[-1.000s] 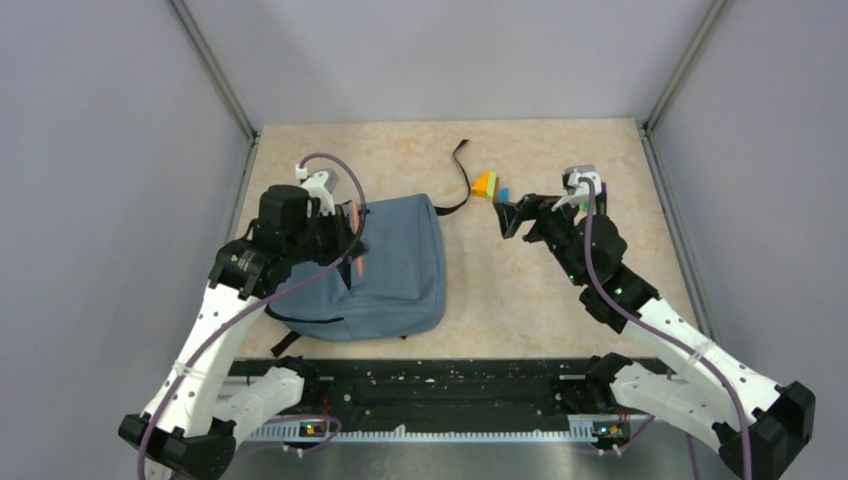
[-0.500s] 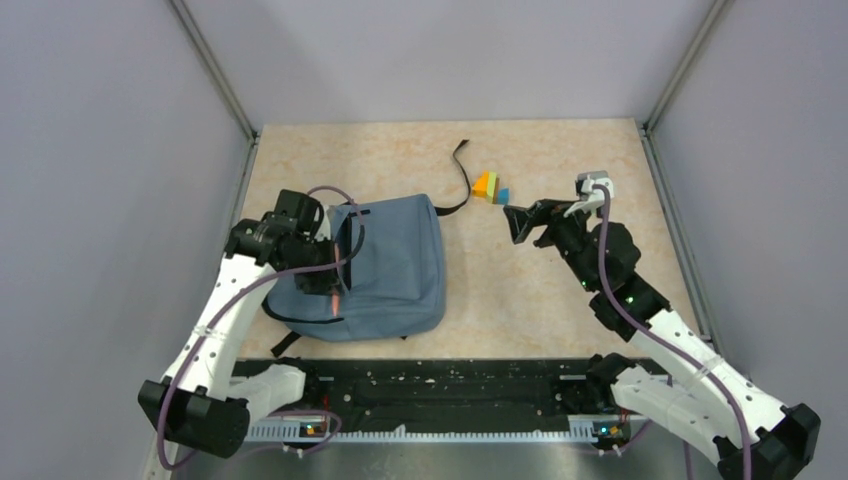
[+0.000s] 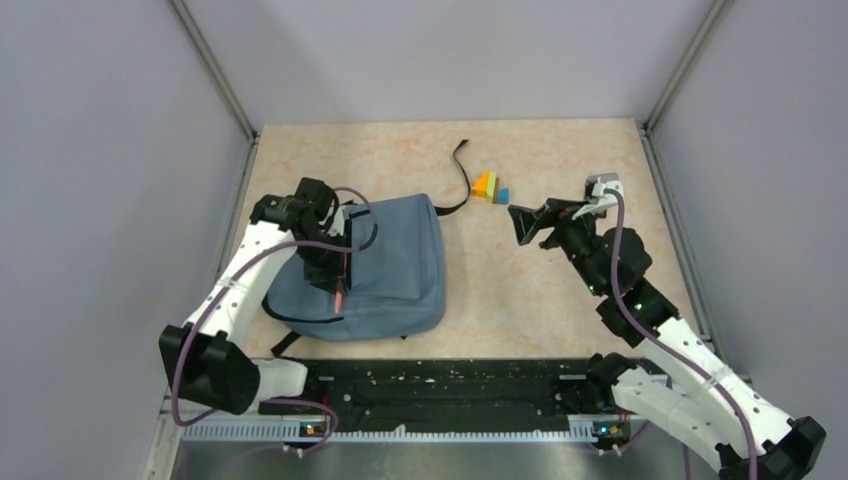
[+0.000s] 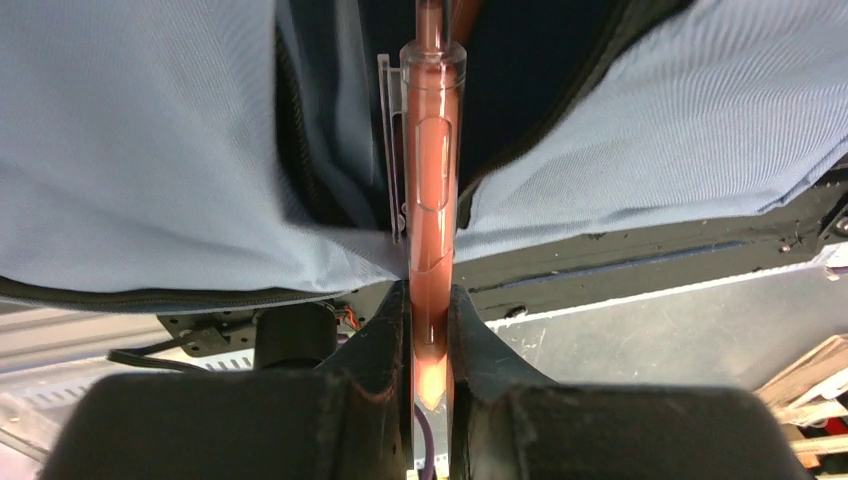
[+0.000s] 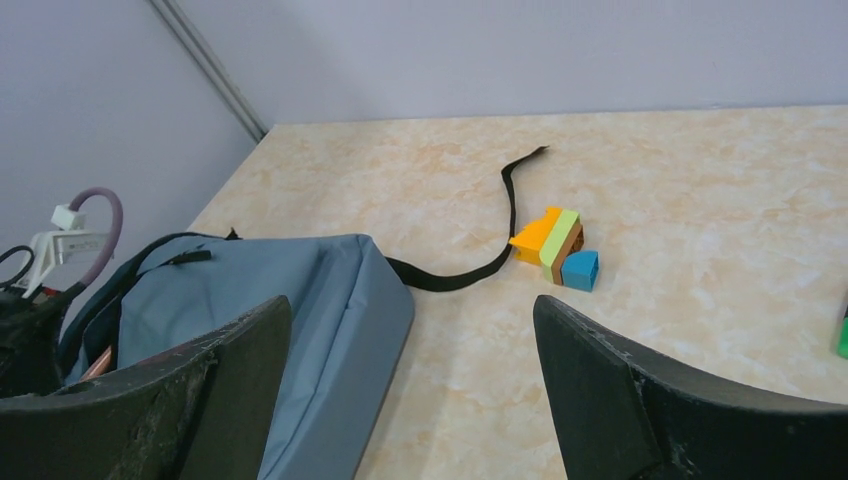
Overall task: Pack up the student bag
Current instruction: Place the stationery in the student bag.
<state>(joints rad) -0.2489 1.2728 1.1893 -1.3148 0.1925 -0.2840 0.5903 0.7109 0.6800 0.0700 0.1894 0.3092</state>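
The student bag [image 3: 400, 265] lies flat on the table's left half, a dusty-blue backpack with its black zipper open along the left side. My left gripper [image 3: 338, 272] hangs over that opening, shut on an orange translucent pen [image 3: 341, 296]. In the left wrist view the pen [image 4: 432, 170] runs from between my fingers [image 4: 385, 330] into the dark gap of the bag [image 4: 150, 150]. My right gripper [image 3: 527, 225] stands open and empty over bare table to the right of the bag [image 5: 290, 290].
A small stack of orange, green and blue blocks [image 3: 490, 187] sits behind my right gripper, beside the bag's loose black strap [image 3: 462, 180]. A green thing [image 5: 843, 335] shows at the right wrist view's edge. Grey walls close in three sides.
My left gripper has swung over the bag's open left side and tipped the pen down into the opening. The right gripper has drifted slightly right, still open.
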